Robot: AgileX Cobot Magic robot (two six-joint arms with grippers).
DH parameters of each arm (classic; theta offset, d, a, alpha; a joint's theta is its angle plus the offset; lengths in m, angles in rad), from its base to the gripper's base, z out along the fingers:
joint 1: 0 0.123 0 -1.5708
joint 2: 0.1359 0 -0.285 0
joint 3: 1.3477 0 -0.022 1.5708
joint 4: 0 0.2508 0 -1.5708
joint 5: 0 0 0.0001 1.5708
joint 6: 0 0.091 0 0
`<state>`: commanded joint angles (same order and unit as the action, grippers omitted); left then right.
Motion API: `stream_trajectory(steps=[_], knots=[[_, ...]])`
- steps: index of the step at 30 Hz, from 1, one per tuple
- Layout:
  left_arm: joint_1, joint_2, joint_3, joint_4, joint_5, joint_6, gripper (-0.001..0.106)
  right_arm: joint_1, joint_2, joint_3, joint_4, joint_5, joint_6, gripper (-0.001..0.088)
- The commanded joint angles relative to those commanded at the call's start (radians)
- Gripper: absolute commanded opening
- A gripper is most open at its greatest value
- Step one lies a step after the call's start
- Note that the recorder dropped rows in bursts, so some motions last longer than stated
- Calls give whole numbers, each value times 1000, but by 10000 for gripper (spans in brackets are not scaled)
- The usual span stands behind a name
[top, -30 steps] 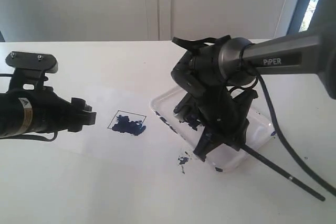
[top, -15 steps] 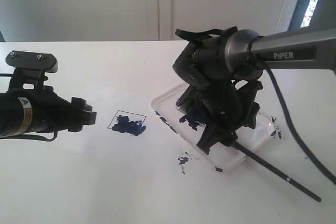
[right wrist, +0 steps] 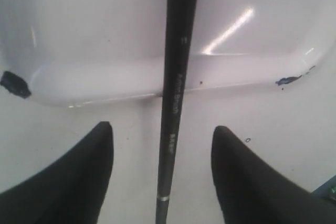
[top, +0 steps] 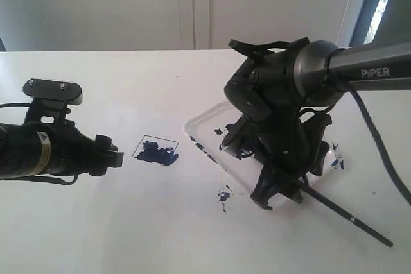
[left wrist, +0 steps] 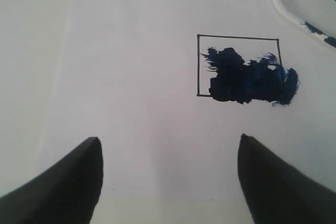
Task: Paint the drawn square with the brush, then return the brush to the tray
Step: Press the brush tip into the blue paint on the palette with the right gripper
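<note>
The drawn square (top: 156, 151) (left wrist: 239, 66) is a thin black outline with dark blue paint inside that smears past one side. The brush (top: 347, 217) (right wrist: 176, 87) lies across the rim of the tray (top: 204, 122) (right wrist: 105, 77), its handle end resting on the table. My right gripper (top: 270, 200) (right wrist: 163, 129) hangs low over that rim, open, with a finger on each side of the brush and a gap to both. The arm hides the brush tip. My left gripper (top: 115, 157) (left wrist: 169, 145) is open and empty, just left of the square.
A stray paint splatter (top: 223, 194) lies on the table near the tray's front corner, and more flecks (top: 337, 162) mark its right end. A black cable (top: 379, 152) hangs from the right arm. The white wall stands behind the table.
The right arm has shifted right and higher over the tray's near corner, while the brush's handle end stayed almost in place. The left arm has moved slightly right and down.
</note>
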<state>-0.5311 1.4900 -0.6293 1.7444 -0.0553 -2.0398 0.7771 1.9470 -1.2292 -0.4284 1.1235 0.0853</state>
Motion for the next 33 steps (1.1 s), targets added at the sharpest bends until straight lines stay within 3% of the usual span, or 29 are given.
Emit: stream_trajectory(steps=[3, 6, 8, 13, 21, 33], knots=[[0, 0, 0, 0, 0, 6, 736, 0, 0, 15, -24, -42, 22, 513], [0, 0, 0, 0, 0, 24, 736, -18, 0, 28, -44, -61, 28, 404], [0, 0, 0, 0, 0, 24, 736, -37, 0, 32, -44, -79, 43, 384], [0, 0, 0, 0, 4, 24, 736, -75, 0, 32, -34, -92, 58, 384], [0, 0, 0, 0, 15, 24, 736, -79, 0, 32, 46, -181, 45, 384], [0, 0, 0, 0, 15, 34, 736, -97, 94, 32, 31, -159, 52, 379]])
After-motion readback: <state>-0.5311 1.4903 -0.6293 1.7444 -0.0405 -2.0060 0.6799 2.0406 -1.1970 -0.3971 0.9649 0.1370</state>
